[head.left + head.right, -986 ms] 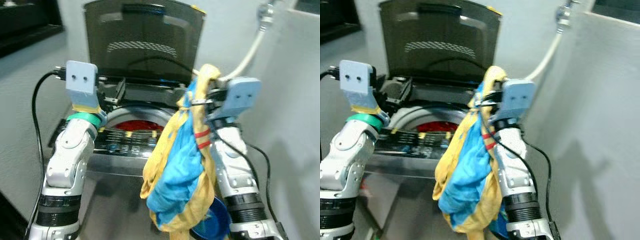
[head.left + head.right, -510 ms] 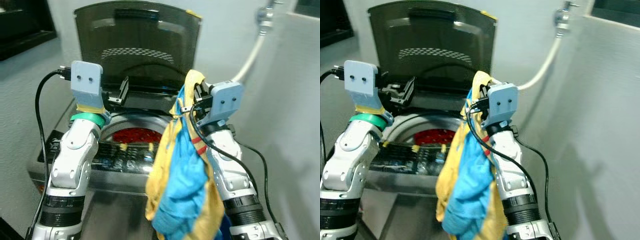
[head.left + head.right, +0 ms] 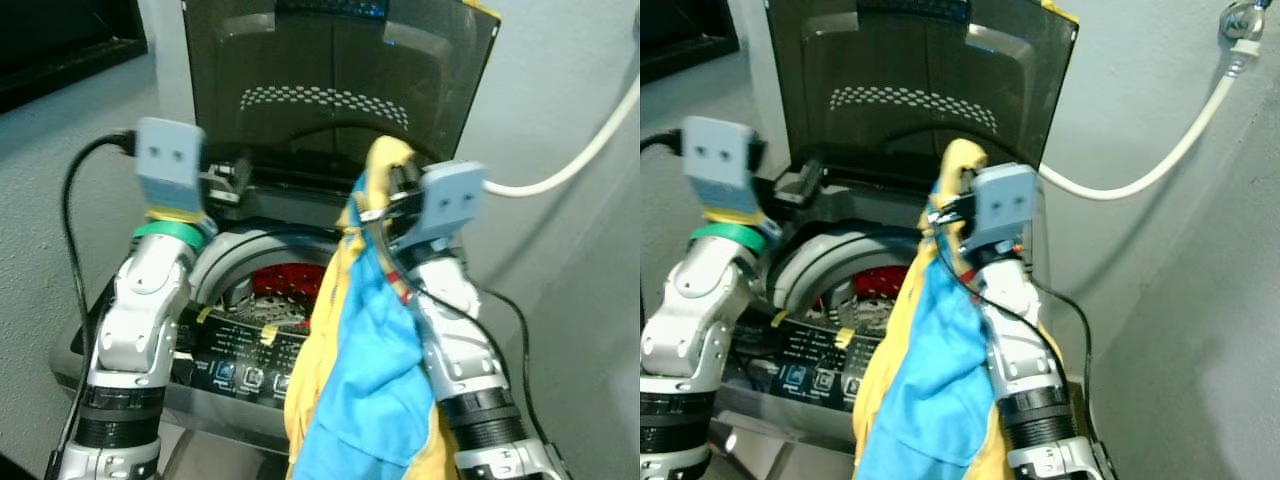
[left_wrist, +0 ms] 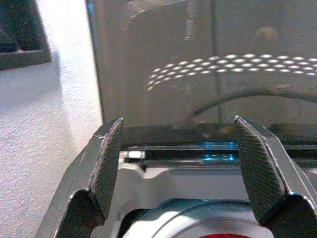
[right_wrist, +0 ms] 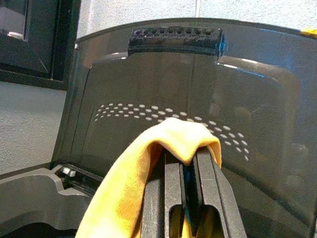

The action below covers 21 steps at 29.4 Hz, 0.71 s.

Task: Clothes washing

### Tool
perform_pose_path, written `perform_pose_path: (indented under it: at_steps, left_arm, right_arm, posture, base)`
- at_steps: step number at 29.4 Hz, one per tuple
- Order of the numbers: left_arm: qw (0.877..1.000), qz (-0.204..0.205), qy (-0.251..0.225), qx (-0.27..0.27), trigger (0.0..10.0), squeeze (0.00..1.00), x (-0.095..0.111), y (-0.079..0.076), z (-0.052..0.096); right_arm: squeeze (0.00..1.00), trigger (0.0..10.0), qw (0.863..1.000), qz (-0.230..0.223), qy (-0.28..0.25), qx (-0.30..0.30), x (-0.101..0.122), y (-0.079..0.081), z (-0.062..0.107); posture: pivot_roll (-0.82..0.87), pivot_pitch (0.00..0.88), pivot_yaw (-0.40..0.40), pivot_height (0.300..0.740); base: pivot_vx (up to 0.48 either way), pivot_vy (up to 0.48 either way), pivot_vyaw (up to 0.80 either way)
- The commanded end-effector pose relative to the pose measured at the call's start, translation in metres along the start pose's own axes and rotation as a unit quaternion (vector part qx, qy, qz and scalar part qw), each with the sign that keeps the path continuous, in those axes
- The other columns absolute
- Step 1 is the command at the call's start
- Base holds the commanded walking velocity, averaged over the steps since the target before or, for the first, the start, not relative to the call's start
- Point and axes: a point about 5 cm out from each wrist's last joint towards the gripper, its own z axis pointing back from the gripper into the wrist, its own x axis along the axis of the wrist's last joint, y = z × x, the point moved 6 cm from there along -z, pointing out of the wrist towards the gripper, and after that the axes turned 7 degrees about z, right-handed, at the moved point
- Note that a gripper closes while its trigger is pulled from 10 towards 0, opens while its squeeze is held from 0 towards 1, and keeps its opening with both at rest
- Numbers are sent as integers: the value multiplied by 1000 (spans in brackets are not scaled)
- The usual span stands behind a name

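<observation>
Since the earlier frame, the right gripper [image 3: 392, 192] is carrying the yellow-and-blue garment [image 3: 365, 370] closer to the washing machine's [image 3: 250, 370] open drum [image 3: 262, 290], jaws clenched on it, high for clearance; left gripper [image 4: 181, 168], jaws released, is hovering at the drum's rear rim.

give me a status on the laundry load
Right gripper shut on yellow and blue garment, held up before the washer. Left gripper open, empty, over the drum. Lid up; red item already inside.
</observation>
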Motion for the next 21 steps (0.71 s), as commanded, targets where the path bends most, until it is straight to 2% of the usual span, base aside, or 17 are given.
perform_pose_path:
  at_steps: [1,11,14,21]
  left_arm:
    - [1000,0,5,-11,10000,0,-3,-6,1]
    - [1000,5,0,-12,10000,0,0,-6,0]
    - [1000,6,-1,-15,10000,0,1,-7,0]
    - [999,10,-3,-51,10000,0,4,-18,3]
  right_arm:
    - [0,10000,1000,2,-6,-6,2,-4,1]
    - [0,10000,1000,-9,-13,2,5,-1,0]
    - [0,10000,998,-14,-29,45,14,12,-2]
    - [0,10000,997,-21,-42,67,22,19,-4]
  posture:
    - [24,23,41,740]
    - [26,24,42,740]
    - [25,27,43,740]
    - [25,27,42,740]
  base:
    - [0,0,0]
    - [0,0,0]
    - [0,0,0]
    - [0,0,0]
